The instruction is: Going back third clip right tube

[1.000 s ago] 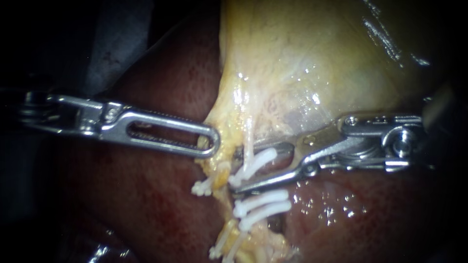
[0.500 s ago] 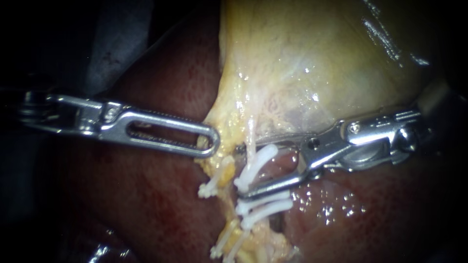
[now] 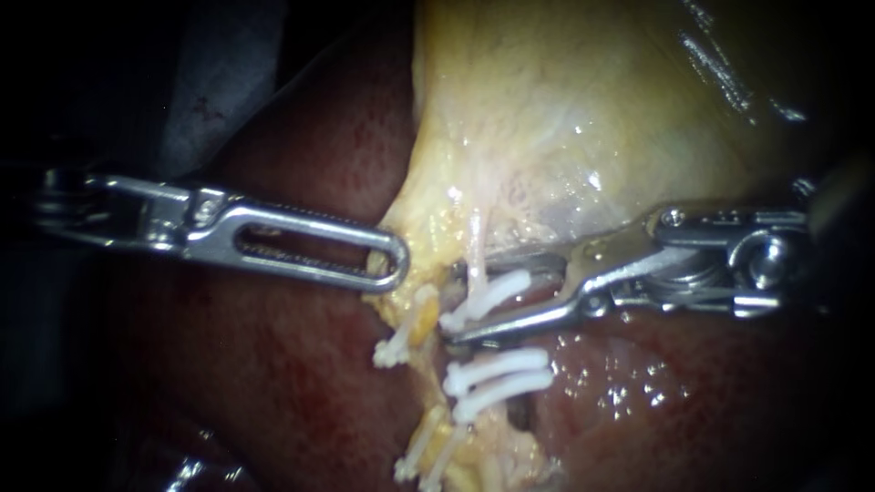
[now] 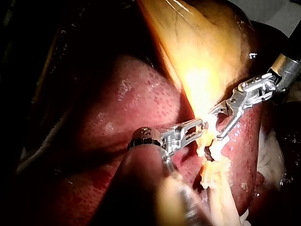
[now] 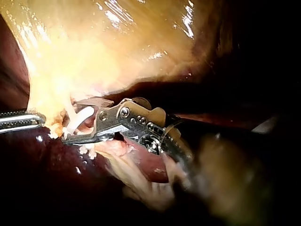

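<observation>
Change: right instrument (image 3: 454, 303) has levelled its wrist and eased toward 3 o'clock.
Right instrument: jaws wide apart, gripping nothing.
Clip (image 3: 492, 296): on right tube (image 3: 473, 244), lying between those jaws; two more clips (image 3: 497, 374) at 6 o'clock.
Left instrument (image 3: 392, 266): at 9 o'clock, jaws closed on gallbladder (image 3: 565, 109) edge.

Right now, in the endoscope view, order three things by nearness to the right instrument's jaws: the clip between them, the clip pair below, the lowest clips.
1. Clip: between the right instrument's open jaws.
2. Clip pair: just under the lower jaw.
3. Lowest clips: near the view's bottom edge.
</observation>
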